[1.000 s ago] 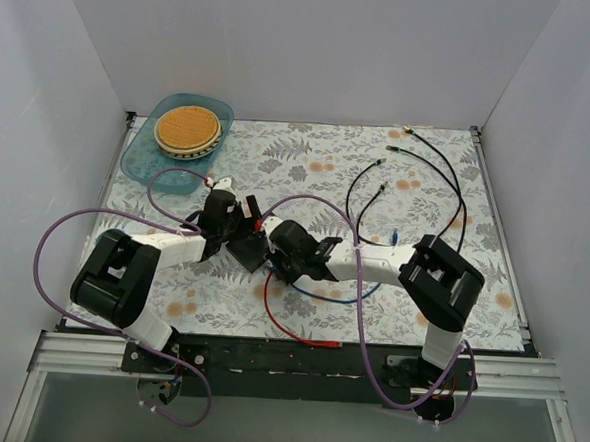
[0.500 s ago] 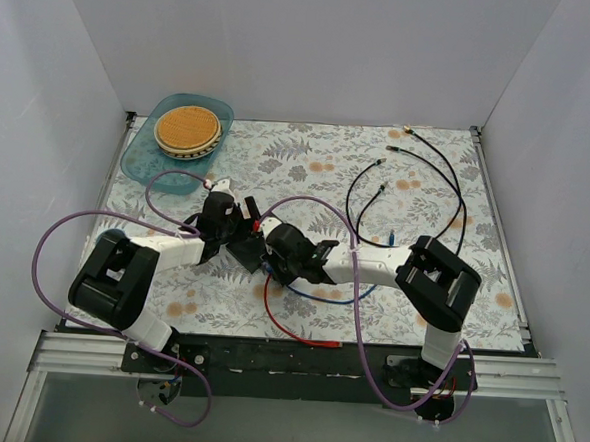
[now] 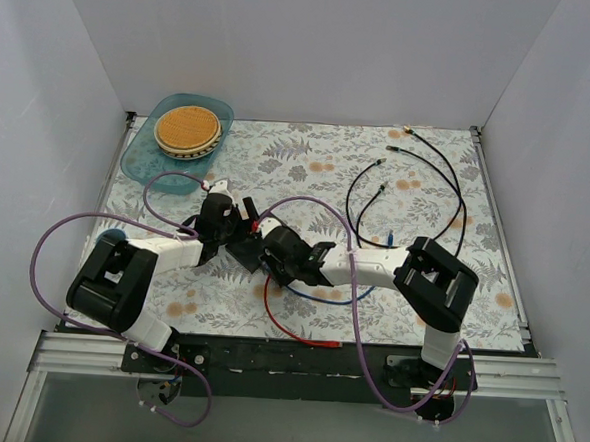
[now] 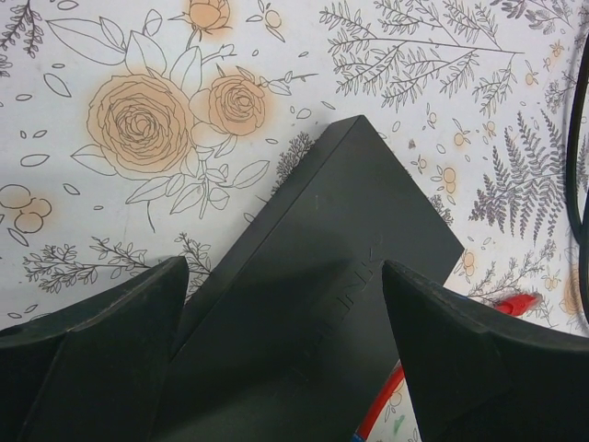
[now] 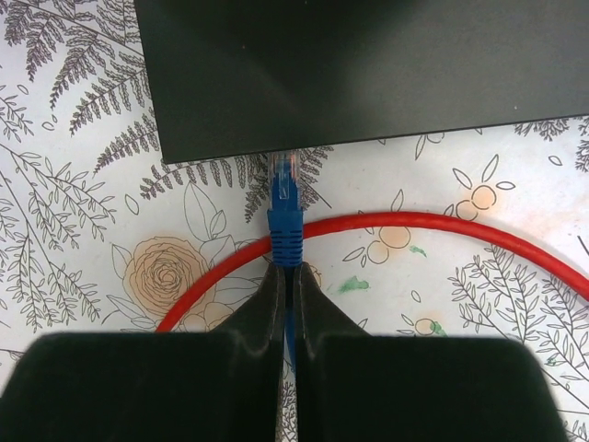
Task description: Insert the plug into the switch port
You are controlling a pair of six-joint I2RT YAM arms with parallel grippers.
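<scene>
1. Progress: the plug [image 5: 284, 198] was in hand and lined up, its clear tip just touching the near long edge of the switch [image 5: 350, 64]. The clear body and blue boot showed outside, so I judged it not yet seated. The final push into a port remained.
2. Right gripper [image 5: 283, 276]: fingers pressed together on the blue cable [image 3: 322, 298], directly behind the boot.
3. Left gripper [image 4: 285, 265]: fingers wide apart astride the switch, which lay slantwise between them. Could not tell whether they clamped it or only bracketed it.
4. The switch lay flat on the table cover [image 5: 83, 239], mid-table between the two grippers. Its sockets showed in no view.
5. Materials:
   - Switch: matte black, flat, sharp-cornered, with faint raised lettering on top.
   - Plug: hard clear tip and ribbed blue boot.
   - Red cable [image 5: 442, 226]: round, glossy, arcing beneath the boot.
   - Cover: smooth, printed with ferns and orange roses.
</scene>
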